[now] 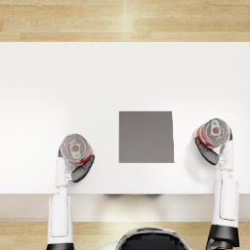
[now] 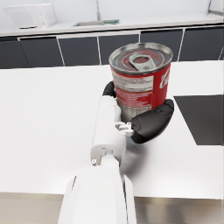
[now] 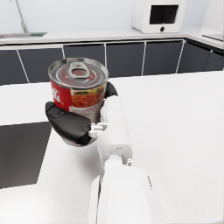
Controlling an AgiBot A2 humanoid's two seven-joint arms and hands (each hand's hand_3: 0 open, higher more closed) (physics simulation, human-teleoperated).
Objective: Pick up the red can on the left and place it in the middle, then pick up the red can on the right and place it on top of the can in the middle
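The left hand grips the left can left of the grey mat; the right hand grips the right can right of it. Only the wrist views show a counter and microwave behind the table.

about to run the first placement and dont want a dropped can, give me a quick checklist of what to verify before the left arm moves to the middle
1. Left hand wraps the left red can: ok.
2. Left red can upright, pull-tab lid facing up: ok.
3. Dark grey square in the middle of the white table has nothing on it: ok.
4. Right hand holds the right red can off to the side of the square, out of the left arm's path: ok.
5. Left red can lifted off the table: cannot tell, its base is hidden by the hand.
6. Grip firm enough for the carry: cannot tell.
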